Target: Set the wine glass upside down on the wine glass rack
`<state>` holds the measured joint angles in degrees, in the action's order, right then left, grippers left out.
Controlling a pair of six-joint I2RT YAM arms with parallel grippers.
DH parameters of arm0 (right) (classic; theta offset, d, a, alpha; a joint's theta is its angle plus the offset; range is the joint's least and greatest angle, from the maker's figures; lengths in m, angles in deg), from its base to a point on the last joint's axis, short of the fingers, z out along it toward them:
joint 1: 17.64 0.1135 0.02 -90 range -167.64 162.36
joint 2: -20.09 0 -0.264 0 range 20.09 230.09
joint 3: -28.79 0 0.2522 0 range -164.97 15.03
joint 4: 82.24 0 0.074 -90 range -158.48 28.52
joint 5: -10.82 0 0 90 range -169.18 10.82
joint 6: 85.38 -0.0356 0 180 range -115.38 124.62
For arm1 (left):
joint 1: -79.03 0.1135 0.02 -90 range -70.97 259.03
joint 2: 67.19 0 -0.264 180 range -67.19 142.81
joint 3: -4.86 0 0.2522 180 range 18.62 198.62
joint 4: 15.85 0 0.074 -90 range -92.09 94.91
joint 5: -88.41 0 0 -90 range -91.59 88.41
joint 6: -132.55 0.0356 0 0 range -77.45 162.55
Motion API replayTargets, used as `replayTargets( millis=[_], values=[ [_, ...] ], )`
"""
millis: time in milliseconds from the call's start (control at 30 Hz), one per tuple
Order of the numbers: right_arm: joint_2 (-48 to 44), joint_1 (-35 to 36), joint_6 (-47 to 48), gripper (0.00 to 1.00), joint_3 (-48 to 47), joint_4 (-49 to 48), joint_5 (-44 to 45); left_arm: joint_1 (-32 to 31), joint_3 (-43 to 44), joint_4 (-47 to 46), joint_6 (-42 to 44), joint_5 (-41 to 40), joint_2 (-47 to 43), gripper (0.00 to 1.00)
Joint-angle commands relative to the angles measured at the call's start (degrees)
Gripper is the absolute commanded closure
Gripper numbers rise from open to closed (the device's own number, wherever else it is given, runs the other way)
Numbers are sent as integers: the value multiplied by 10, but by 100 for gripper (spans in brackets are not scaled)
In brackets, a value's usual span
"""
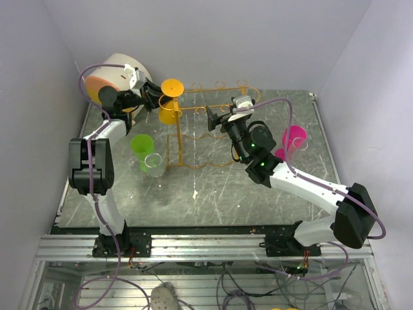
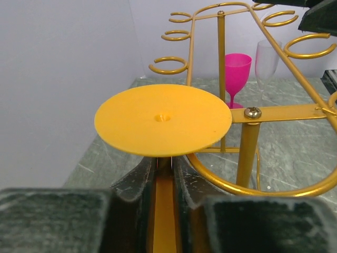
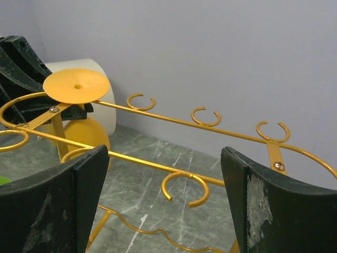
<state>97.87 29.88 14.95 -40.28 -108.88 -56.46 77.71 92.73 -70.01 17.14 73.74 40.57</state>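
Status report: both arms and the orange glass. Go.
Left jaws shut on the orange glass stem, glass upside down at left end of the rack. Right jaws open, empty, above the rack. Nothing blocking.

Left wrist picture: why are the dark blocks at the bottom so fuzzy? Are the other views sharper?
Left wrist view: its black fingers sit too near the lens, though the orange plastic wine glass is crisp. Right wrist view: its fingers slightly soft, the orange-gold wire rack sharp. Top view: even light, soft shadows.
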Motion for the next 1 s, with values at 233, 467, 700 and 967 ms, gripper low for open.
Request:
replayTargets(
  millis=[233,467,700,967],
  values=[
    [-10,-3,-8,13,2,-15,7,4,-29,-28,37,18,-20,42],
    [-11,-4,-9,13,8,-22,10,32,-15,-13,52,13,-9,35],
    [-15,-4,-9,13,11,-26,10,61,-3,9,61,20,-7,36],
    [-26,-4,-18,13,19,-27,16,84,17,48,65,29,-25,38]
  ],
)
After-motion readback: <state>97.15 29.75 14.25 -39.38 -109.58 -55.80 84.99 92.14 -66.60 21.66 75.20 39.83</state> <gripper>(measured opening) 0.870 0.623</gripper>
